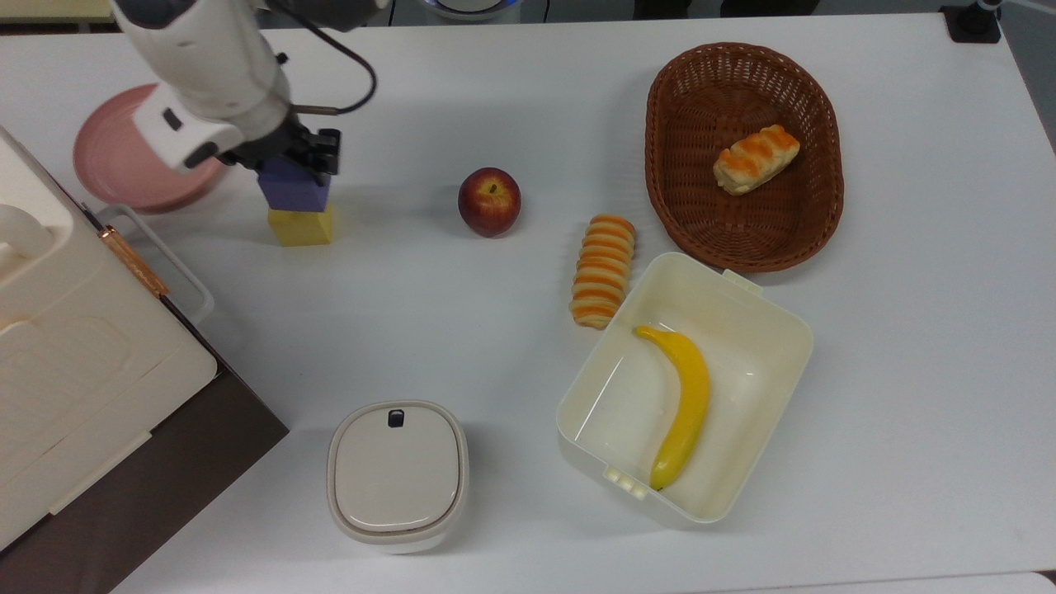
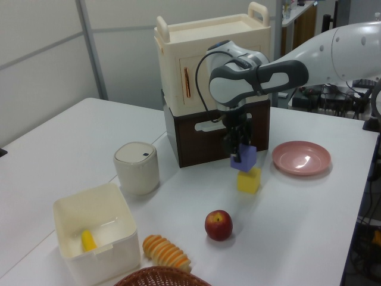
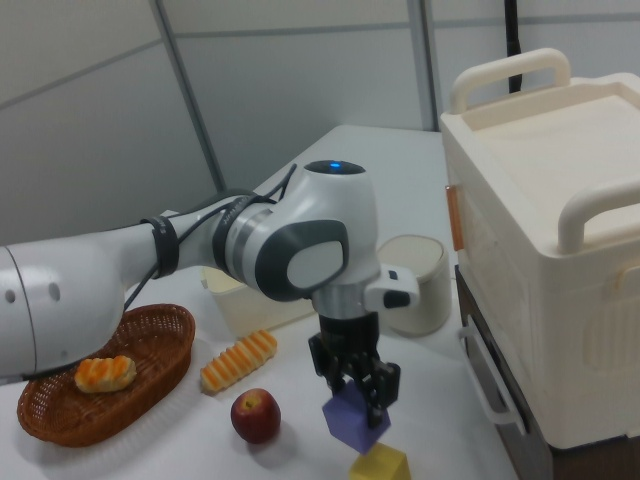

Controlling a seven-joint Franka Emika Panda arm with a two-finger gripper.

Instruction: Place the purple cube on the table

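Blue-violet and plain-faced, the purple cube (image 1: 293,186) (image 2: 244,158) (image 3: 354,417) hangs in the air, clamped between the black fingers of the gripper (image 1: 290,172) (image 2: 240,154) (image 3: 360,395), just above the yellow cube (image 1: 303,227) (image 2: 248,180) (image 3: 379,466) that sits on the table (image 1: 511,99) (image 2: 309,226). In the right view no gap shows between the two cubes; the purple one is tilted on a corner. The white arm (image 1: 206,74) (image 2: 280,65) (image 3: 150,270) reaches in from the top view's upper left.

Behind the cubes, toward the top view's left, lies the round pink plate (image 1: 107,169) (image 2: 301,158), bare. A stacked cream-and-brown cabinet (image 1: 74,363) (image 2: 214,83) (image 3: 560,260) with handles stands at the top view's left edge. A red apple (image 1: 489,201) (image 2: 218,225) (image 3: 255,416) rests well apart from the cubes, toward the top view's right, and beyond it a striped bread roll (image 1: 602,269) (image 2: 166,252) (image 3: 238,361). A brown wicker basket (image 1: 685,206) (image 3: 60,420) holds a second roll (image 1: 756,158) (image 3: 104,373). An open cream box (image 1: 742,280) (image 2: 71,208) holds a banana (image 1: 681,403) (image 2: 88,241), and a small lidded container (image 1: 398,473) (image 2: 136,167) (image 3: 415,280) stands near the top view's lower edge. No writing can be read on anything.
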